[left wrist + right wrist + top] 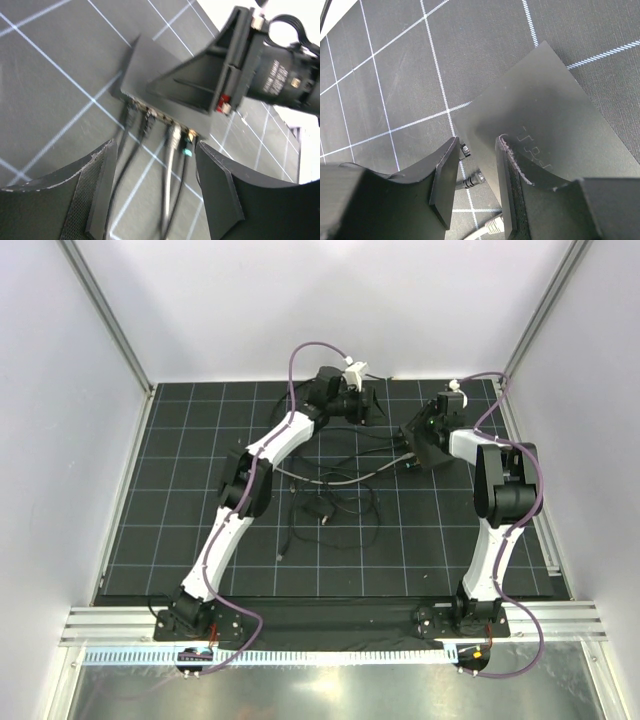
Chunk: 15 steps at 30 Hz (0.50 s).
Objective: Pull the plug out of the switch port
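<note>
The switch is a flat matte-black box at the far right of the mat, mostly under my right gripper in the top view. A row of ports along its left edge holds two black plugs, a grey plug and a teal-tipped plug. My left gripper is open and hangs just short of that row, touching nothing. My right gripper is open by a narrow gap. One of its fingers rests on the switch top and the other finger stands beside the port edge, above a black plug.
Black and grey cables run from the switch toward the mat's middle. A small black block with thin wires lies there. The right gripper's body looms over the switch in the left wrist view. White walls enclose the mat.
</note>
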Each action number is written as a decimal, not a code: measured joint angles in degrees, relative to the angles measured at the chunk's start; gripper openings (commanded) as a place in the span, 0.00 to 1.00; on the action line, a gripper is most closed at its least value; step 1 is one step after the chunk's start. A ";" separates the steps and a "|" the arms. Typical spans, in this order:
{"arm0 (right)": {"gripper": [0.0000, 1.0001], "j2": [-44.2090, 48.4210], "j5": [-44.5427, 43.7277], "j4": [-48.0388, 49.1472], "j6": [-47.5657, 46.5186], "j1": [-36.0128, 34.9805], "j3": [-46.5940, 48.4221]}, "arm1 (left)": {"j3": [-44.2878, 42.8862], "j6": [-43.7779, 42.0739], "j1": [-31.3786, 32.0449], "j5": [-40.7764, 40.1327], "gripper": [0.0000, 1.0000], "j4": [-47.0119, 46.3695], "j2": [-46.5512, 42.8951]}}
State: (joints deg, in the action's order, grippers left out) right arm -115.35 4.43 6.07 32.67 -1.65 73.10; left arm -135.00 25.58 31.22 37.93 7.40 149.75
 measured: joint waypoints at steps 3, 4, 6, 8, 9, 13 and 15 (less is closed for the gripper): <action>0.44 -0.07 0.22 0.17 -0.31 0.04 0.04 | -2.93 1.29 0.20 -0.61 0.69 -1.90 2.99; 0.43 -0.07 0.22 0.17 -0.52 0.11 0.04 | -3.58 1.66 0.22 -0.68 0.69 -2.45 4.00; 0.43 -0.07 0.22 0.20 -0.92 0.15 0.04 | -3.87 2.45 0.26 -0.90 0.68 -3.21 5.25; 0.43 -0.07 0.24 0.20 -1.11 0.17 0.07 | -3.87 3.04 0.33 -1.33 0.68 -3.50 6.62; 0.43 -0.09 0.26 0.22 -1.14 0.22 0.07 | -3.87 3.41 0.39 -1.55 0.68 -3.48 7.26; 0.43 -0.70 0.98 0.39 -1.14 0.31 0.68 | -4.00 5.09 0.63 -3.04 0.67 -3.37 9.57; 0.43 -1.11 1.38 0.33 -1.16 0.39 1.27 | -4.11 6.75 0.74 -3.58 0.64 -3.63 10.27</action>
State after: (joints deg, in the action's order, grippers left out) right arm -116.46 5.80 6.39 31.51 -1.26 74.37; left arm -139.11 32.34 31.97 34.35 3.77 160.03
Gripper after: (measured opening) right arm 0.432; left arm 0.664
